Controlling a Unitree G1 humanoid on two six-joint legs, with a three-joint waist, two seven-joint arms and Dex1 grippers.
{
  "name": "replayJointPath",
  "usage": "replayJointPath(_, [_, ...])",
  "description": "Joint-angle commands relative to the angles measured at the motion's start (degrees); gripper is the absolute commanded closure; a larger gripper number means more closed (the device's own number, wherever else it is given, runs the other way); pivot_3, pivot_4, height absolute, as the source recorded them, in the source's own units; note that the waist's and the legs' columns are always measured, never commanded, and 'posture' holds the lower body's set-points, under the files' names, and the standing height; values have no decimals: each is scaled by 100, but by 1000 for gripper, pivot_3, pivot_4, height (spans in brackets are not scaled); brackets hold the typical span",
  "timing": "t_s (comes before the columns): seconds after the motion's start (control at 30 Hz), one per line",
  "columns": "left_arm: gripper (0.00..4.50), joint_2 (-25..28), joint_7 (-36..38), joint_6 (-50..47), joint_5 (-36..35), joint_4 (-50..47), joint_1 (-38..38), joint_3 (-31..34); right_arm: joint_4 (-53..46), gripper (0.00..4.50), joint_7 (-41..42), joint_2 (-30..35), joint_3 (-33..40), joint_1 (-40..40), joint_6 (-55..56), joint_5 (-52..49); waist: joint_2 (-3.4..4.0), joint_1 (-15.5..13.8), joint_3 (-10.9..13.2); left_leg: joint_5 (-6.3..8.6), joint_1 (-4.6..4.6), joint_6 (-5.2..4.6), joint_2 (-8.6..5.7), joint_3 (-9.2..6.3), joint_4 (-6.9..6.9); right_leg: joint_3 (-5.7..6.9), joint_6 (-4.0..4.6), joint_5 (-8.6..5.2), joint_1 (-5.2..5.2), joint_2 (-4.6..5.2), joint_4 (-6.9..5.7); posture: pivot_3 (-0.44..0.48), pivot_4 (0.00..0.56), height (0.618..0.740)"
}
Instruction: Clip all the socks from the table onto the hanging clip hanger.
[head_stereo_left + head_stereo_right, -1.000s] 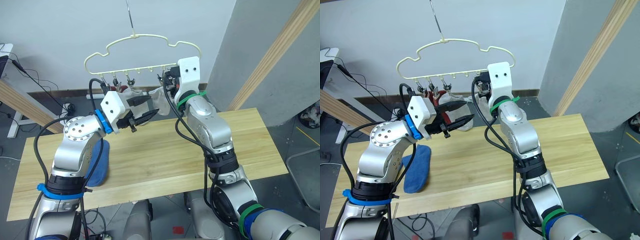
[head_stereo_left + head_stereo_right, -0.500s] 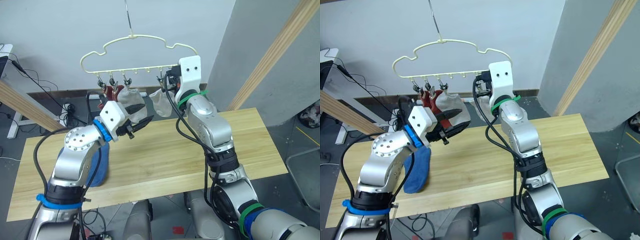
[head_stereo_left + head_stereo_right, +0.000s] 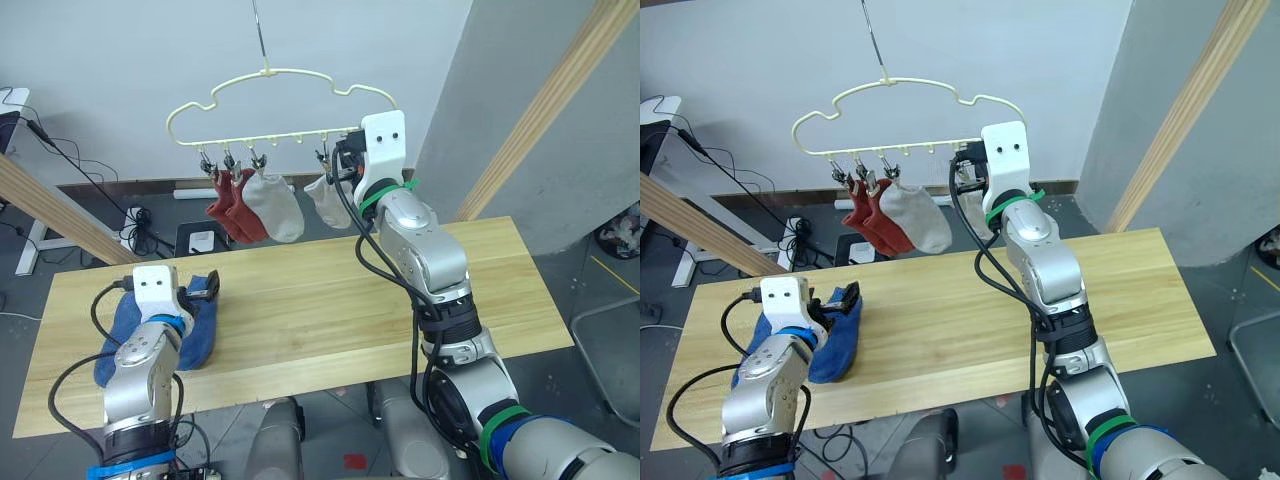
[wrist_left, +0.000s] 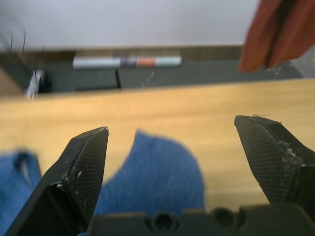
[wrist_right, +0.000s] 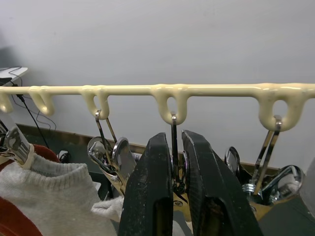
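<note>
The pale yellow clip hanger (image 3: 290, 75) hangs above the table's far edge. Two rust red socks (image 3: 228, 205) and a light grey sock (image 3: 272, 207) dangle from its left clips. A second grey sock (image 3: 328, 200) hangs beside my right gripper (image 3: 337, 165). That gripper is raised to the hanger's bar, its fingers pinched on a silver clip (image 5: 175, 162). Two blue socks (image 3: 195, 335) lie at the left of the wooden table (image 3: 330, 300). Low over them my left gripper (image 4: 170, 127) stands open, with nothing between its fingers.
Square-edged wooden beams slant up at the right (image 3: 545, 110) and at the left (image 3: 50, 205). Cables and a power strip (image 3: 195, 192) lie on the floor behind the table. A metal chair frame (image 3: 600, 330) stands at the right edge.
My left arm has dropped from the hanger down to the table, over the blue socks. The grey sock it was near now hangs free from its clip. My right gripper has stayed at the hanger.
</note>
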State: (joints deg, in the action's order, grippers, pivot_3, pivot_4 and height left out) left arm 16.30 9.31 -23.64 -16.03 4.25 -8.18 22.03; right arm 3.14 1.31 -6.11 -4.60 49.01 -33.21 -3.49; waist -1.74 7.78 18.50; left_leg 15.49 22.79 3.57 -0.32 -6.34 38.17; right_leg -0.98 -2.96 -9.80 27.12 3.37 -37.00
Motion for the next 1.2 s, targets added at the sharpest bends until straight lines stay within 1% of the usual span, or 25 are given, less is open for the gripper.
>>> replayJointPath(0.03, [0, -173, -414, -63, -140, 164, -59, 285, -262, 4441, 87, 14, -51, 63, -15, -12, -1, 3, -1, 0, -1, 0, 4, 0, 0, -1, 3, 2, 0, -5, -1, -166, 305, 740])
replayJointPath(0.17, [0, -248, -701, -151, -170, 454, -156, 392, -284, 4441, 113, 30, -43, 58, -44, -7, -3, 9, -2, 0, -4, 0, 18, -1, 0, -1, 15, 9, 0, -21, -1, -168, 306, 740])
replayJointPath(0.4, [0, -13, -791, -275, 141, 884, -318, 100, -321, 4441, 125, 6, -60, 43, -93, -3, -4, 15, -3, -6, -10, -6, 18, 1, 0, -3, 18, 12, 0, -23, -3, -168, 306, 740])
replayJointPath(0.5, [569, 11, -805, -308, 217, 901, -303, 19, -322, 4441, 125, 0, -61, 45, -95, -6, -4, 14, -3, -6, -11, -6, 18, 3, -1, -4, 18, 12, 0, -23, -4, -168, 306, 740])
replayJointPath(0.77, [2793, -10, -815, -298, 316, 842, -232, -17, -313, 4441, 122, -5, -59, 53, -83, -7, -4, 13, -3, -6, -10, -6, 18, 3, -1, -5, 19, 13, 0, -23, -2, -168, 305, 740])
replayJointPath(0.97, [4484, 59, -743, -163, 508, 753, -93, -208, -315, 4441, 116, -12, -62, 43, -77, -6, -4, 13, -3, -6, -10, -6, 18, 3, -2, -6, 19, 13, 0, -23, -2, -167, 305, 740])
replayJointPath(1.1, [4500, 267, -407, 218, 806, 613, 78, -639, -316, 4441, 118, -12, -64, 40, -66, -4, -4, 14, -3, -6, -11, -6, 18, 4, -3, -6, 19, 13, 0, -23, -1, -168, 304, 740])
replayJointPath(1.17, [4500, 430, -66, 632, 1021, 498, 109, -1014, -319, 4441, 117, -12, -62, 39, -64, -5, -4, 10, -3, -6, -10, -6, 18, 4, -4, -6, 19, 13, 0, -23, 0, -168, 304, 740])
replayJointPath(1.2, [4500, 558, 214, 967, 1186, 400, 94, -1312, -324, 4441, 119, -9, -61, 38, -65, -5, -4, 7, -3, -6, -10, -6, 18, 4, -4, -6, 19, 12, 0, -23, 1, -168, 304, 740])
